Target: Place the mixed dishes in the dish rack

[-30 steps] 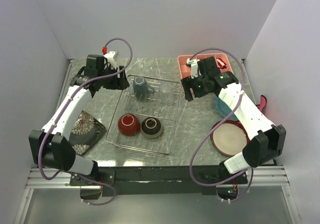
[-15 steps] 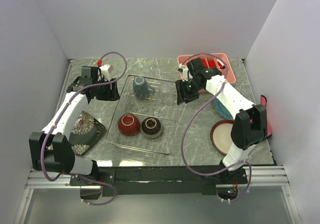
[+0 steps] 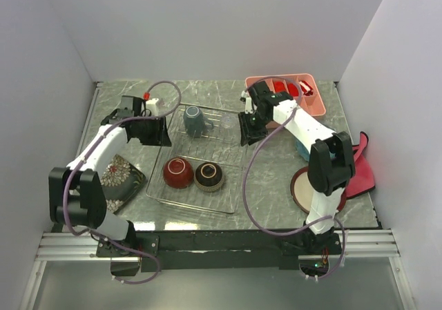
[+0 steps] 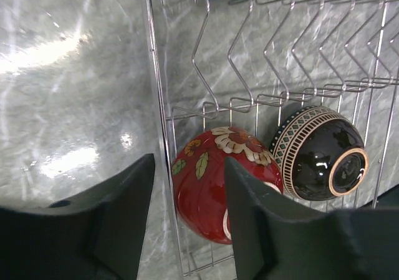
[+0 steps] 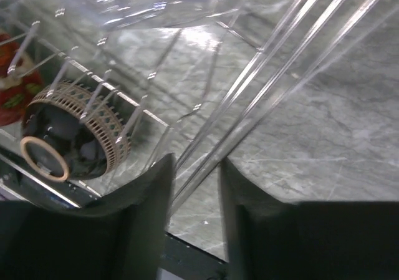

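Bringing both arms inward, I've set the left gripper [image 4: 189, 168] and right gripper [image 5: 194, 166], each spread open, astride the dish rack's [image 3: 217, 148] opposite rims; shifting it seems next.

**One High View, Two Close Ones**

The top camera looked steeply down from above and behind the arm bases, taking in the whole table [image 3: 276, 186] and dish rack [image 3: 231, 172]. The left wrist camera peered close past the left gripper [image 4: 189, 168] at the rack's left rim. The right wrist camera looked past the right gripper [image 5: 194, 168] at its right rim. All three shared the small dark patterned bowl [image 3: 208, 176].
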